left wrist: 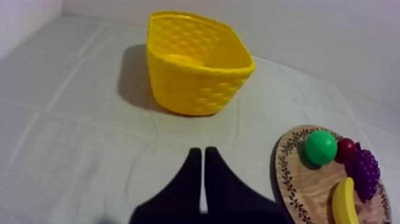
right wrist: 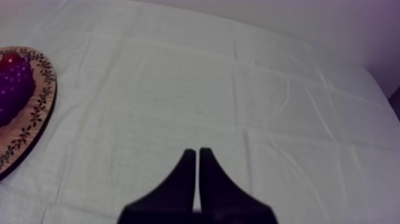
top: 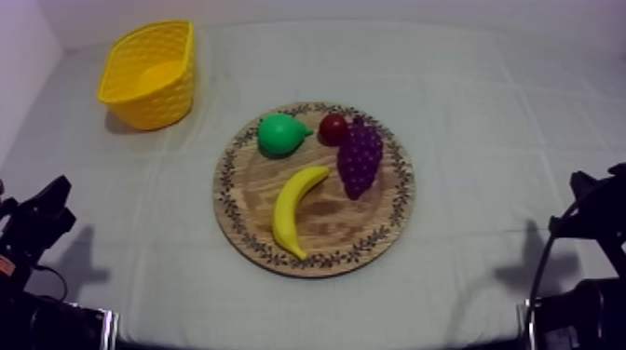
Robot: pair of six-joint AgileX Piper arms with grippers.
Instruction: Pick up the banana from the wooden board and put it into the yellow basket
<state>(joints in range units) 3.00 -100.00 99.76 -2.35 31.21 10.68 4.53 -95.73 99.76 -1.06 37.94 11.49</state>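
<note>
Fingers point(left wrist: 189, 179) of the left gripper point(left wrist: 203, 150) lie pressed together as 1 narrow wedge, pinching nothing, over the bare table point(left wrist: 89, 149). In the left wrist view the banana point(left wrist: 343, 202) lies well off to their right on the wooden board point(left wrist: 294, 179). Its long axis runs roughly away from the fingers. The pear point(left wrist: 321, 147), small red fruit point(left wrist: 346, 149) and grapes point(left wrist: 364, 173) lie beyond it. The yellow basket point(left wrist: 196, 89) stands farther ahead, almost straight on, well apart from the board.

In the right wrist view the 2 fingers point(right wrist: 214, 184) of the right gripper point(right wrist: 197, 151) are likewise closed flat against each other on nothing. The board's rim and the grapes lie ahead and far to their left, with bare table between.

In the top view both arms sit low at their own sides. The banana slants across the board's left half, 1 tip near the grapes and the other toward the near rim. I judge the left fingers nearer to both banana and basket. They would need to spread and close across the banana's short width.
</note>
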